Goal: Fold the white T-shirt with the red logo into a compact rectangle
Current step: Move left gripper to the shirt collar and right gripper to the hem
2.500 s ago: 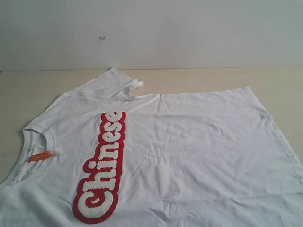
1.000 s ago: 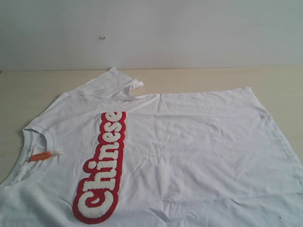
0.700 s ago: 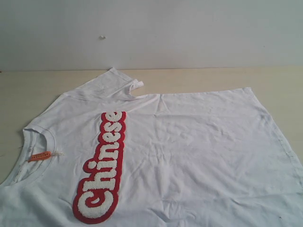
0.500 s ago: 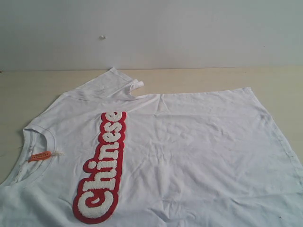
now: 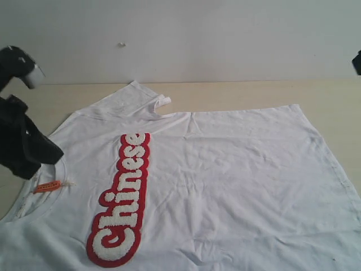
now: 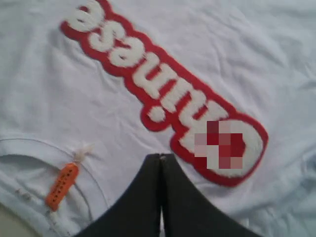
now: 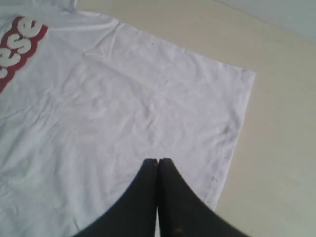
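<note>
The white T-shirt [image 5: 225, 175] lies spread flat, front up, collar at the left and hem at the right. The red logo [image 5: 125, 195] runs across its chest, and an orange neck tag [image 5: 47, 186] sits in the collar. My left gripper [image 5: 28, 155] hovers above the collar, shut and empty; in the left wrist view its tips [image 6: 161, 158] sit between the tag [image 6: 61, 185] and the logo [image 6: 163, 89]. Only a sliver of the right arm [image 5: 356, 61] shows at the right edge. My right gripper [image 7: 158, 162] is shut, above the shirt [image 7: 123, 113] near its hem corner.
The shirt rests on a light wooden table [image 5: 237, 93] against a pale wall [image 5: 197, 34]. One sleeve [image 5: 132, 99] points toward the wall. Bare tabletop [image 7: 281, 148] lies beyond the hem.
The left arm has come into the exterior view at the left, over the collar. A bit of the right arm has appeared at the right edge. The shirt has not moved.
</note>
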